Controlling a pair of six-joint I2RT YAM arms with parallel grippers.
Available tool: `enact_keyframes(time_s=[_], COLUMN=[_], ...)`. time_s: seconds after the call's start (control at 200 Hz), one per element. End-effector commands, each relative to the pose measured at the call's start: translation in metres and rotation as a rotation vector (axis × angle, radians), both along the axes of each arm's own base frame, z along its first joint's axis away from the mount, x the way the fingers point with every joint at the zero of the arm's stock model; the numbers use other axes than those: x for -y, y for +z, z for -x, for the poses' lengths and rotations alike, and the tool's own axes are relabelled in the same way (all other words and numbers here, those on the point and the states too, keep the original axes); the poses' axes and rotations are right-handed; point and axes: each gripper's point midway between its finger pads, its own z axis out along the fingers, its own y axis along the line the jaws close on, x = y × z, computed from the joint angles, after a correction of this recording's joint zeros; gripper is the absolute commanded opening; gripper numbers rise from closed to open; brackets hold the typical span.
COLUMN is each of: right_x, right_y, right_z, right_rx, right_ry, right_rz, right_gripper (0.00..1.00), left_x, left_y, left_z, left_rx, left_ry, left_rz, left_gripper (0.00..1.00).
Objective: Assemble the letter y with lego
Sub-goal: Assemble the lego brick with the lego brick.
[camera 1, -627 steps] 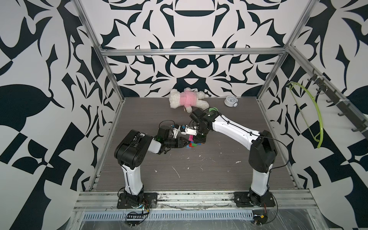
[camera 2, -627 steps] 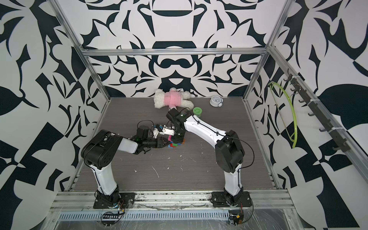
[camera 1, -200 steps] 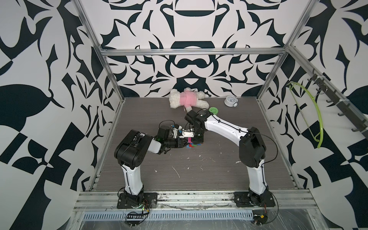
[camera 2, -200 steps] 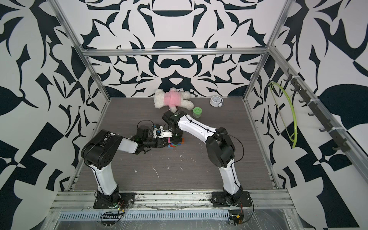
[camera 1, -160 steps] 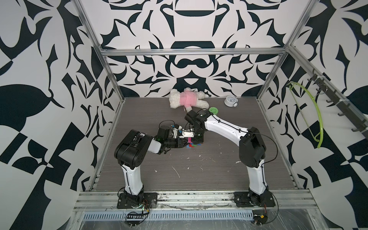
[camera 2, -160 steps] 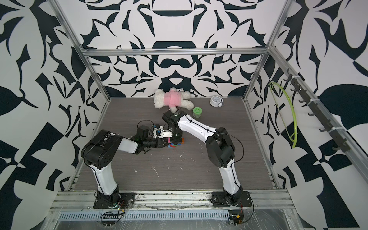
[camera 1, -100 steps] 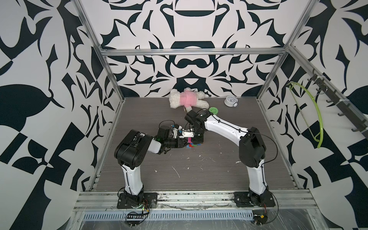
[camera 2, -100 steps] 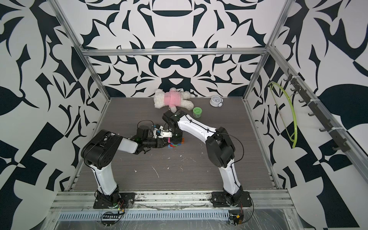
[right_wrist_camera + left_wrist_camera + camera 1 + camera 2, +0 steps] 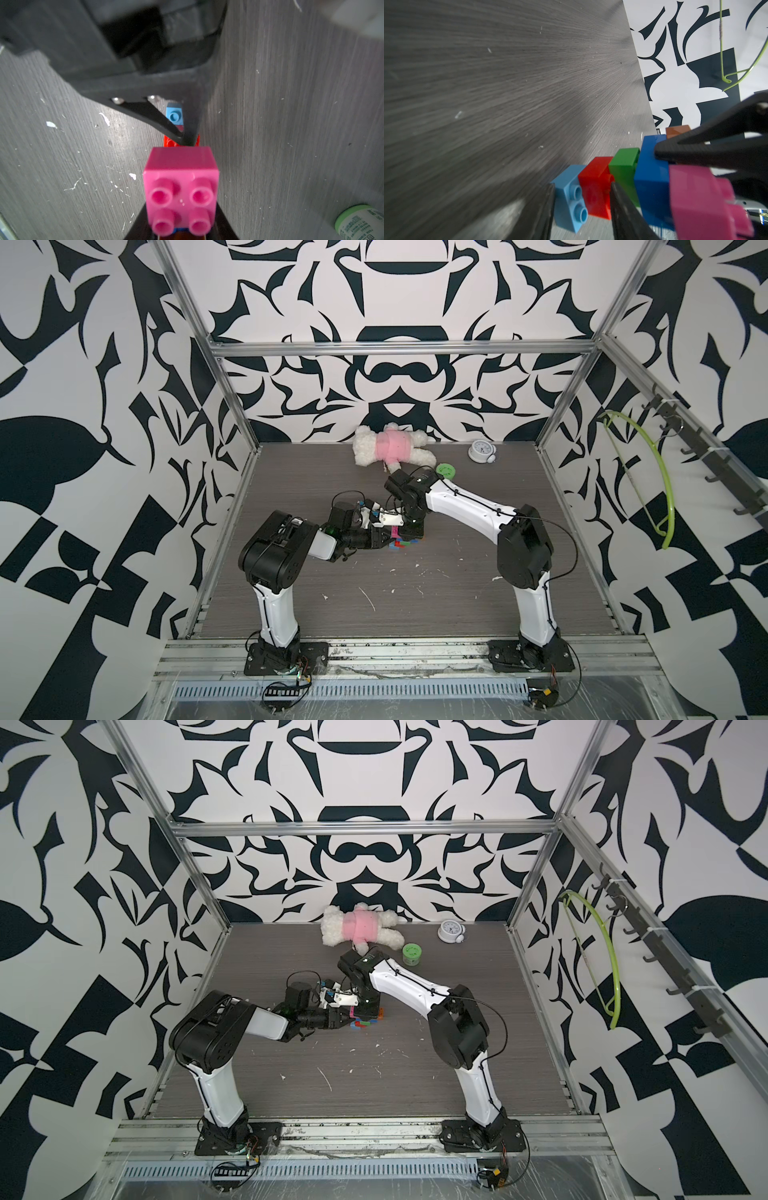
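Right elbow (image 9: pixel 524 547) tucks inward. Our right gripper (image 9: pixel 657 150) pinches blue bar (image 9: pixel 652 187) tight; left gripper (image 9: pixel 582 185), part-open, holds stem (image 9: pixel 593 187). Next: press, release.

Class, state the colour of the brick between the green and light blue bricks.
Red. The red brick shows best in the left wrist view.

No readable text; print on green tub label (image 9: pixel 360 225) too blurred.
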Motion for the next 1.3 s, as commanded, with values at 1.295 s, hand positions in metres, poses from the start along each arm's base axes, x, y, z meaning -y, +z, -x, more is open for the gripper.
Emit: enact_keyframes(time_s=[1.295], right_x=[0.001], right_y=[-0.015], right_z=[0.019], right_rx=[-0.059], right_ry=[-0.025], right_rz=[0.039], right_gripper=[0.16], left_x=[-0.029], left_y=[-0.076], left_z=[0.043], left_rx=[-0.26], left_ry=[0.047], left_rz=[-0.221], left_gripper=[0.46])
